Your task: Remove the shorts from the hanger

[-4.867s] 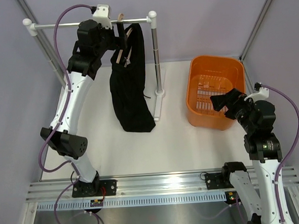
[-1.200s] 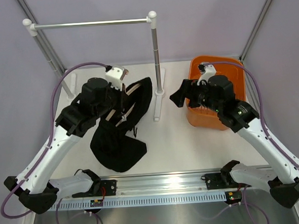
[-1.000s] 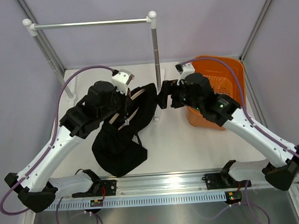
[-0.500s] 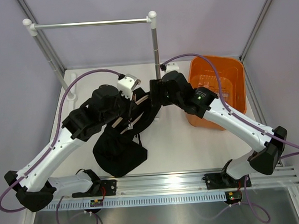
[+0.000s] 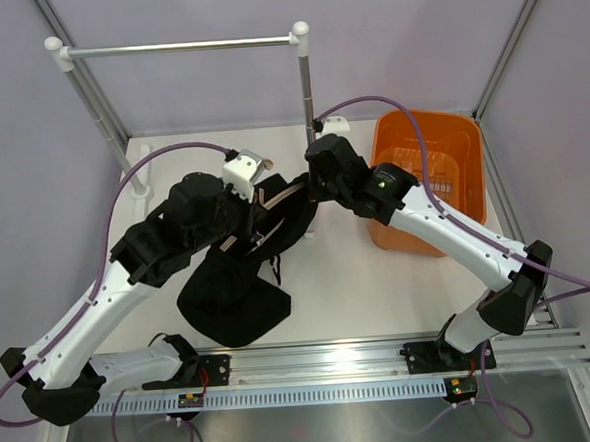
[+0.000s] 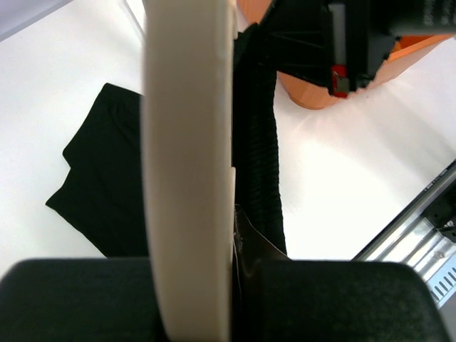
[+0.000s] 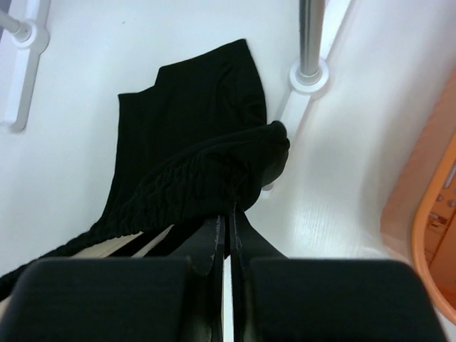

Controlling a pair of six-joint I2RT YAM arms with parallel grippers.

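The tan wooden hanger (image 5: pixel 278 195) hangs low over the table, and my left gripper (image 5: pixel 246 212) is shut on it. In the left wrist view its pale bar (image 6: pixel 189 142) runs up between the fingers (image 6: pixel 342 299). The black shorts (image 5: pixel 230 300) drape from the hanger, their lower part heaped on the table. My right gripper (image 5: pixel 309 194) has come in from the right and is shut on the gathered waistband (image 7: pixel 206 178), its jaws (image 7: pixel 229 217) nearly touching with fabric pinched at the tips. A strip of hanger (image 7: pixel 135 249) shows under the waistband.
The white-and-metal rail stand (image 5: pixel 179 47) stands at the back. Its right post (image 5: pixel 308 100) and foot (image 7: pixel 308 75) are just behind my right gripper. An orange basket (image 5: pixel 424 116) sits at the right, under my right forearm.
My right arm swung left from the basket to the shorts, and its gripper went from open to shut on the waistband. My left gripper shut on the hanger and brought it down from the rail.
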